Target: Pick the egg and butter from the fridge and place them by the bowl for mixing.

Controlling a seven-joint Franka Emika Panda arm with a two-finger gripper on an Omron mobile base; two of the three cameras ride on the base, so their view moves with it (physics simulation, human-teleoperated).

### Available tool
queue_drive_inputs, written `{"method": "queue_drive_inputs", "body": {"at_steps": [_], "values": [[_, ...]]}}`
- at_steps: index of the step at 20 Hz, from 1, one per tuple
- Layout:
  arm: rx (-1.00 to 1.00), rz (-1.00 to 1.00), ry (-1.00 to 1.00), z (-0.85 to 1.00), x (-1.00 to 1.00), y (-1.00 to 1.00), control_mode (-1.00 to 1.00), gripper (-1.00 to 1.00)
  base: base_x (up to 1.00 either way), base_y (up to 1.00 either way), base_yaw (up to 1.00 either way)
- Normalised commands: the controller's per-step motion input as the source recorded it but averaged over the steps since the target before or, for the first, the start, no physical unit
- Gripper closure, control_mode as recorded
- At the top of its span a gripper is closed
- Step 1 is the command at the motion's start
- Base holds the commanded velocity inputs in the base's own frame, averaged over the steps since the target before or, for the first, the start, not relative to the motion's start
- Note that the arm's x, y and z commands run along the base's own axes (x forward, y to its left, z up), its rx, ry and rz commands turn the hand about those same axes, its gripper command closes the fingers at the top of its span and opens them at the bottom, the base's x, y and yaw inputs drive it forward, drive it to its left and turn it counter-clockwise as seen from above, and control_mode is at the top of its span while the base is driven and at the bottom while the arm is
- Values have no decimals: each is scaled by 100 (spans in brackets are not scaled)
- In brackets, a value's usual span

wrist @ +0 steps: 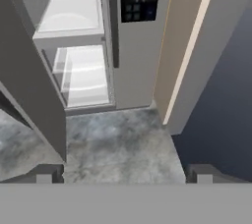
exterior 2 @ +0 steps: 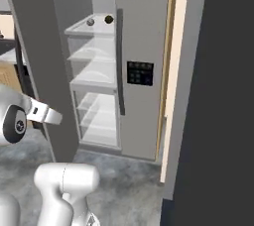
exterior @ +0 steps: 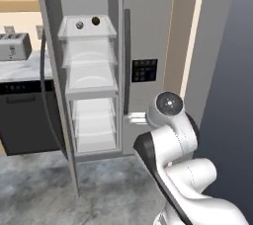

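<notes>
one egg (exterior: 79, 24), one brown ball (exterior: 96, 20), one fridge (exterior: 148, 31)

The arm (exterior: 178, 155) is glossy white, built of rounded tubular links with dark bands at the joints and a grey domed cap.

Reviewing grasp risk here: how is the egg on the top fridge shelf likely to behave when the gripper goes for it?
The egg looks like a small smooth ball, so it would probably roll if nudged. It sits on a clear glass shelf, likely slippery. The dark brown ball beside it could get bumped.
</notes>
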Motion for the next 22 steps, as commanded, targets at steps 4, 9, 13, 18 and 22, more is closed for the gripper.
{"method": "queue_drive_inputs", "body": {"at_steps": [4, 9, 13, 18, 22], "values": [[0, 0, 0, 0, 0, 0, 100, -100, 56, -15, 2], [0, 0, 0, 0, 0, 0, 100, -100, 94, 1, 0], [0, 0, 0, 0, 0, 0, 100, -100, 92, 1, 0], [0, 0, 0, 0, 0, 0, 100, -100, 50, -4, 3], [0, 0, 0, 0, 0, 0, 100, -100, 37, 5, 2]]}}
